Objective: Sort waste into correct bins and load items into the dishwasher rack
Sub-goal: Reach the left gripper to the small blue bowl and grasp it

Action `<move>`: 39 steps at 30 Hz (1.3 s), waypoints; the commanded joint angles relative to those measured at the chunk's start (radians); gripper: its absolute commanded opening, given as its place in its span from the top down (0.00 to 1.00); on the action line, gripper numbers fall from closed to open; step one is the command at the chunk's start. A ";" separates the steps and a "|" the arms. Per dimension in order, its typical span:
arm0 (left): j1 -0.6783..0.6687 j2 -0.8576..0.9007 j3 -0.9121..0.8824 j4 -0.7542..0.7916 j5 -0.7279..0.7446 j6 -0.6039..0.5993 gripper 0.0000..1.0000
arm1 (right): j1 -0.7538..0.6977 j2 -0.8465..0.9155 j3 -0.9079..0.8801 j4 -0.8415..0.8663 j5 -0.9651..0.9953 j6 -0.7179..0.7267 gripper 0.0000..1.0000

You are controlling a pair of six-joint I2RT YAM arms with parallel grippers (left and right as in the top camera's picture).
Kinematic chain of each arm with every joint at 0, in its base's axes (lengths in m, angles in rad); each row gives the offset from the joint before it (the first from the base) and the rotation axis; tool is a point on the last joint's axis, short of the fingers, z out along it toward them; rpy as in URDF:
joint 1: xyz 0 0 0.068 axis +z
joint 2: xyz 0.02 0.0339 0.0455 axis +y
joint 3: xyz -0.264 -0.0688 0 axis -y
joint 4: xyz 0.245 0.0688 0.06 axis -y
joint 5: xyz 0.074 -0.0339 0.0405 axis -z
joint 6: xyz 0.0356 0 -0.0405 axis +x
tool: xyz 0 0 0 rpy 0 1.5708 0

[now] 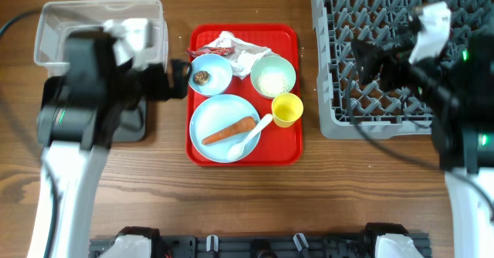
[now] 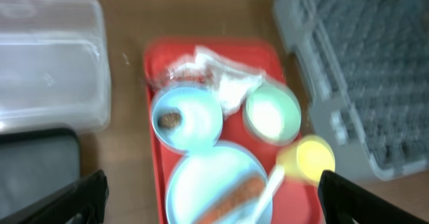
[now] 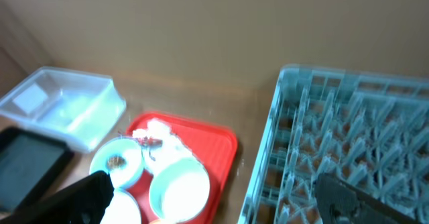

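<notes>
A brown wooden table (image 1: 247,204) stretches beneath me, its grain running left to right. Even, soft light falls across its whole surface, warm in tone.

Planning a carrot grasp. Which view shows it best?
Overhead: the carrot lies whole and sharp on the plate. Left wrist shows it blurred near the frame's edge. Right wrist misses it.

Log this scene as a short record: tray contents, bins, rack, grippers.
red tray: plate, two bowls, yellow cup, napkins, red wrapper
plate: carrot on it; white spoon across its rim
light blue bowl: brown lump
mint green bowl: rice
bins: clear tub looks empty; black tray partly under the arm
rack: right of tray, no dishes seen
grippers: left gripper open; right gripper open
</notes>
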 commanded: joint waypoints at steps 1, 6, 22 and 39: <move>-0.079 0.210 0.145 -0.108 -0.045 0.030 0.00 | 0.004 0.100 0.068 -0.040 -0.020 -0.030 0.00; -0.138 0.427 0.154 -0.061 -0.040 0.011 0.00 | 0.004 0.187 0.068 -0.056 -0.019 0.093 0.00; -0.247 0.751 0.154 0.176 -0.070 -0.035 0.24 | 0.004 0.261 0.067 -0.111 -0.014 0.131 0.00; -0.266 0.852 0.153 0.238 -0.115 -0.034 0.96 | 0.004 0.273 0.067 -0.120 -0.008 0.131 0.02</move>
